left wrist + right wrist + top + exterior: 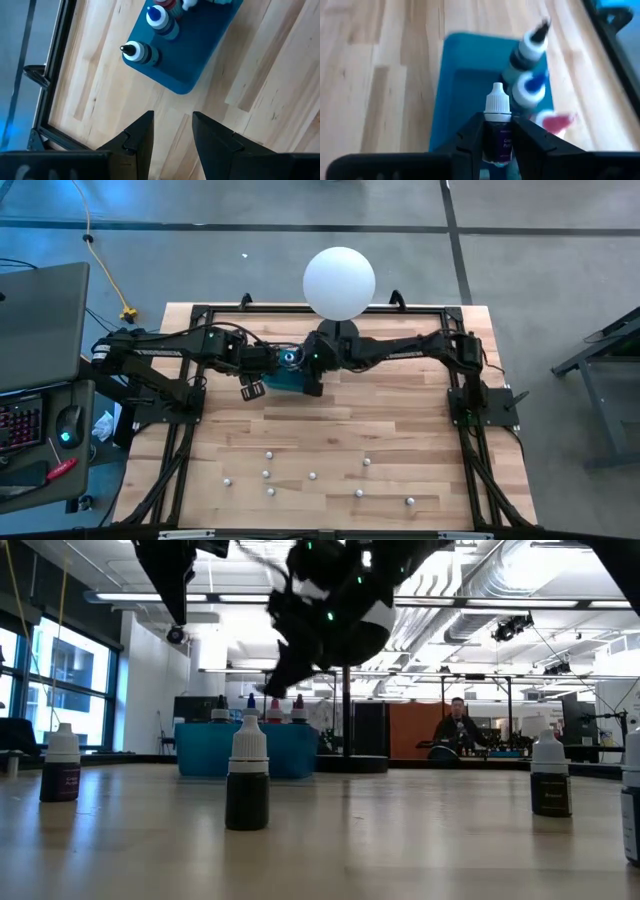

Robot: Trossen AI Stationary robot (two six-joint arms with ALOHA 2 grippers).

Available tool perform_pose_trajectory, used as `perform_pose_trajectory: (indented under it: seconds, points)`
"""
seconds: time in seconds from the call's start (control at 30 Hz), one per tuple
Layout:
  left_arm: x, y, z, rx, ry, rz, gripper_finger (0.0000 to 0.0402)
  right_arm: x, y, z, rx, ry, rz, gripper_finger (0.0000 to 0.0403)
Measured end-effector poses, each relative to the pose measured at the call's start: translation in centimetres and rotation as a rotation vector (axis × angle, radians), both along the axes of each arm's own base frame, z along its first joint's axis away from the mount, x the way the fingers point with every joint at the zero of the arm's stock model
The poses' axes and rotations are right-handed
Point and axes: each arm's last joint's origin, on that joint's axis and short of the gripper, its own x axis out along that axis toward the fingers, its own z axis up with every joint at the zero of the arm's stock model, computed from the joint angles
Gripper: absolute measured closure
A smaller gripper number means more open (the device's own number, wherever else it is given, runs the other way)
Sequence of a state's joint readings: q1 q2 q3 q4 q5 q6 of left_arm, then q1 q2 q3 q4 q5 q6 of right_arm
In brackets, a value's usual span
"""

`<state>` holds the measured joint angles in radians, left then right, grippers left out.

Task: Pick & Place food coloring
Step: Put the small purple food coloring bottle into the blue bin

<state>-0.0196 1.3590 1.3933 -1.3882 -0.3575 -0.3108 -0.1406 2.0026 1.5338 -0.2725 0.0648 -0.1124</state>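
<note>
Placing step: my right gripper (497,142) clamps a white-capped bottle (497,125) above the teal tray (465,85) (at least four bottles inside); next, lower and release.

Label text on the held bottle

The bottle (497,132) in the right gripper (497,145) bears a dark label with pale lettering, too blurred to read; nothing else is legible.

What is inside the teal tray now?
At least four small bottles stand in the teal tray: two dark-tipped, one blue-topped and one red-topped. Part of the tray is cut off or hidden by the right gripper's bottle.
</note>
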Motion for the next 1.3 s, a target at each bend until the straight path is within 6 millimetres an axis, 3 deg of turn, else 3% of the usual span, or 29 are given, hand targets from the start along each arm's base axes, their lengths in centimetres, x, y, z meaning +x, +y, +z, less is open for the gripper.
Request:
perform_pose_trajectory:
  seconds: [0.27, 0.53, 0.67, 0.77, 0.9, 1.07, 1.13, 1.3]
  points:
    - [0.0, 0.0, 0.0, 0.012, 0.004, -0.015, 0.0271, -1.4, -0.8, -4.0, 0.019, 0.086, 0.007, 0.0326]
    - [0.0, 0.1, 0.0, 0.024, 0.004, -0.012, 0.0271, -0.8, -0.5, -3.2, -0.045, 0.062, 0.071, 0.0270]
    - [0.0, 0.0, 0.0, 0.018, -0.002, 0.007, 0.0271, -0.7, 0.3, -1.7, -0.052, 0.098, 0.078, 0.0250]
    - [-0.4, 0.0, 0.0, 0.010, 0.037, 0.009, 0.0271, -1.2, 1.5, 1.3, -0.047, 0.140, 0.104, 0.0247]
    - [-2.8, 0.1, 0.9, 0.020, 0.086, 0.035, 0.0271, -3.1, 3.2, 5.5, -0.057, 0.233, 0.072, 0.0255]
    - [-6.2, 0.2, 0.5, -0.002, -0.100, 0.073, 0.0271, -6.6, 5.7, 8.8, -0.110, 0.284, -0.004, 0.0277]
    - [-7.0, -0.1, -1.0, -0.121, -0.214, 0.073, 0.0271, -7.8, 6.8, 8.4, -0.070, 0.286, -0.012, 0.0285]
    - [-6.9, -1.8, -5.7, -0.472, -0.501, -0.034, 0.0271, -9.9, 9.3, 3.8, 0.018, 0.224, -0.015, 0.0297]
